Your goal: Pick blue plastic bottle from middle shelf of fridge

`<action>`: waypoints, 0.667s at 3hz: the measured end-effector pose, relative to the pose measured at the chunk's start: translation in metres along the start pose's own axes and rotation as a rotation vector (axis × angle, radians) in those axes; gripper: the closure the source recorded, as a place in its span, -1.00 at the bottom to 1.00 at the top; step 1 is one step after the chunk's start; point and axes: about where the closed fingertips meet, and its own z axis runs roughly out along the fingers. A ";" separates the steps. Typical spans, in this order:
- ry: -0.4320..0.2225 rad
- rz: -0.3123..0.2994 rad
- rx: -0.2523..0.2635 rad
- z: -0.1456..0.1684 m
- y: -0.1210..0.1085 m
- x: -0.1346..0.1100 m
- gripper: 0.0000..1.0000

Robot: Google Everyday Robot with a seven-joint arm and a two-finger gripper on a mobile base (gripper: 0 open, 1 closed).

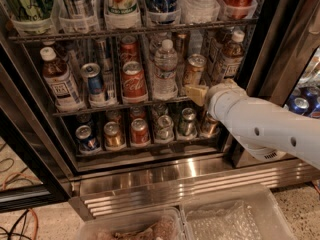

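The fridge (262, 59) stands open with three wire racks in view. On the middle shelf (125, 105) a blue plastic bottle (230, 58) with white cap, brown drink and pale label stands at the right end. A similar bottle (59, 80) stands at the left end. My gripper (196, 94), tan at the tip of a white arm (270, 126) coming from the right, is at the shelf's front edge. It sits just below a gold can (193, 70), left of and lower than the right bottle. It holds nothing that I can see.
On the middle shelf also stand a clear ribbed water bottle (165, 69), a red cola can (133, 80) and a blue can (95, 81). Short cans (140, 131) fill the lower rack. Plastic bins (235, 214) lie below the ribbed steel base (165, 179). Cables (15, 224) lie at left.
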 end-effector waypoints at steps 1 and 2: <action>-0.015 0.000 0.020 0.001 -0.001 -0.008 -0.58; -0.020 0.002 0.045 0.002 -0.006 -0.011 -0.42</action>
